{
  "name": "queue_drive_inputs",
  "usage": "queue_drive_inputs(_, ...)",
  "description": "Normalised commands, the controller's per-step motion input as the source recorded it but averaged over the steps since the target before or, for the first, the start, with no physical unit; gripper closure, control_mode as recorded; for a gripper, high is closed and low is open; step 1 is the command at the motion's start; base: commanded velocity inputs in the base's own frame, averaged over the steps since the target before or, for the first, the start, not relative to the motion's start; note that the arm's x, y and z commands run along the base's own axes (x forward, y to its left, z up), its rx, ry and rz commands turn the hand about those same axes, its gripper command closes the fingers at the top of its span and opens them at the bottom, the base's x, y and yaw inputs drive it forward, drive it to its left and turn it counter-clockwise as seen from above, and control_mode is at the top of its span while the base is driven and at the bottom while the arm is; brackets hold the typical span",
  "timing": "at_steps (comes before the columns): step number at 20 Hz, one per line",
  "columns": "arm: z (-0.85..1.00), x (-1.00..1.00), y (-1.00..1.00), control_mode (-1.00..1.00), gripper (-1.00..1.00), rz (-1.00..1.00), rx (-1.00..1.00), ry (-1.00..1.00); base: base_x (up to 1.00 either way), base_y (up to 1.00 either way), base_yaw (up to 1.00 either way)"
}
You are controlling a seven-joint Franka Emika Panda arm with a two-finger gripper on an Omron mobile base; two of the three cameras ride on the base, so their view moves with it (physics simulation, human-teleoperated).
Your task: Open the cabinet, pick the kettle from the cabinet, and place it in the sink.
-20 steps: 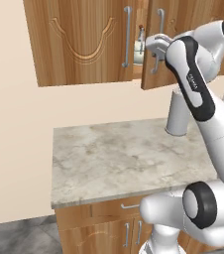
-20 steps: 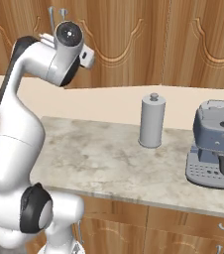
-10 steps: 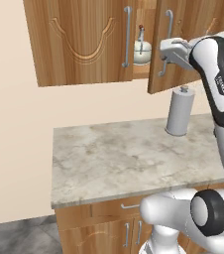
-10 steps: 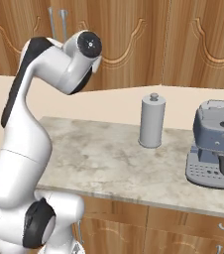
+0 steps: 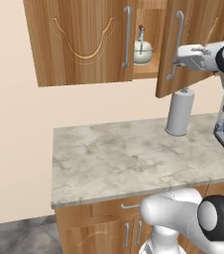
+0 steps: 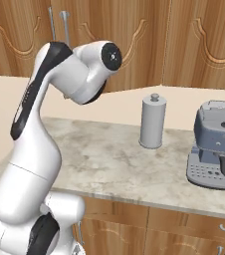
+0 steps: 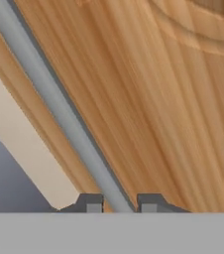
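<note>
Gripping cabinet [image 5: 84,39] door handle [image 5: 175,47]

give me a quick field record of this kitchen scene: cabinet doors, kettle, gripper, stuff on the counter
cabinet: wooden wall cabinet, left door shut, right door swung partly open
kettle: small cream-white kettle with red knob, upright on the shelf inside the opening
gripper: two-finger gripper shut on the right door's long silver bar handle
counter: marble-like countertop carries a tall grey cylindrical canister and a grey coffee machine
task stage: door opening under way, kettle not yet picked
</note>
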Motion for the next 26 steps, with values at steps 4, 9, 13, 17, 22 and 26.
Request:
queue_drive_inputs(4,0.00,-0.46,-0.16,-1.00,1.00,0.13,0.03,-0.05,0.00,0.00,0.00)
queue_drive_inputs(9,0.00,-0.49,-0.20,-1.00,1.00,0.12,0.03,-0.05,0.00,0.00,0.00)
queue_drive_inputs(13,0.00,-0.46,-0.21,-1.00,1.00,0.10,0.03,-0.04,0.00,0.00,0.00)
queue_drive_inputs(17,0.00,-0.46,-0.07,-1.00,1.00,0.05,0.02,-0.01,0.00,0.00,0.00)
queue_drive_inputs(22,-0.02,-0.41,0.17,-1.00,-1.00,0.00,0.00,0.00,0.00,0.00,0.00)
queue_drive_inputs(26,-0.05,-0.35,0.34,-1.00,-1.00,0.00,0.00,0.00,0.00,0.00,0.00)
